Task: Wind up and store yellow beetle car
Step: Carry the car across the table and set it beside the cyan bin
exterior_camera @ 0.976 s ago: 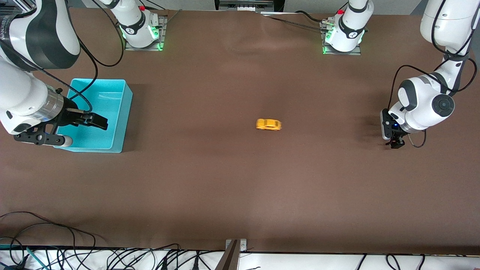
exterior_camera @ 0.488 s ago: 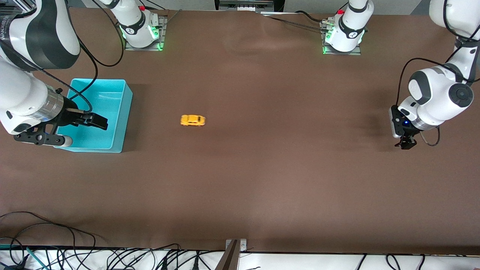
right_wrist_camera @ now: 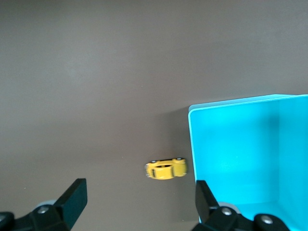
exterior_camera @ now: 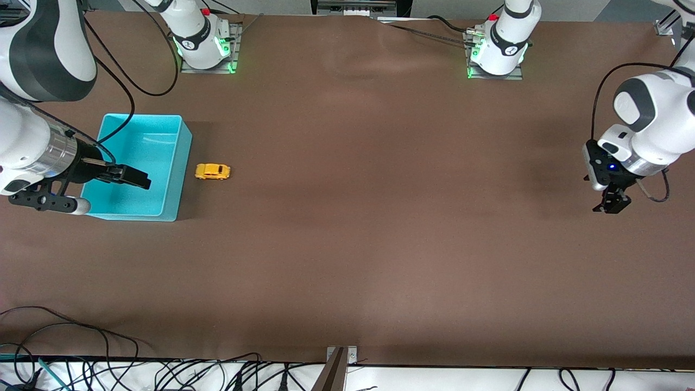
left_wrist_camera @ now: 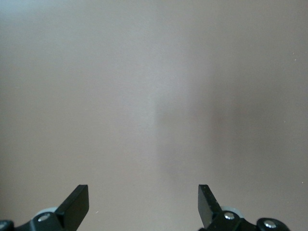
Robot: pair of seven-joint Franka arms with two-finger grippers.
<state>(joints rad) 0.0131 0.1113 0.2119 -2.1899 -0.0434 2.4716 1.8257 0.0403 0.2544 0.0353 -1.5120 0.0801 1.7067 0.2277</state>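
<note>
Car (exterior_camera: 213,171) just beside bin (exterior_camera: 163,126): judged light, stiff, best pinched across its sides; left gripper (exterior_camera: 612,205) and right gripper (exterior_camera: 133,178) fingers spread, nothing held.

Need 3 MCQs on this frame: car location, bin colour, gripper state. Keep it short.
1. Where is the yellow beetle car?
A. in the bin
B. on the table beside the bin
C. in a gripper

2. What colour is the bin?
A. turquoise
B. red
C. white

3. What state is the right gripper in?
A. shut on the car
B. shut, empty
C. open, empty

Answers:
1 B: the car sits on the brown table just outside the bin wall.
2 A: its walls and floor are turquoise.
3 C: its fingers stand wide apart, holding nothing.
</note>
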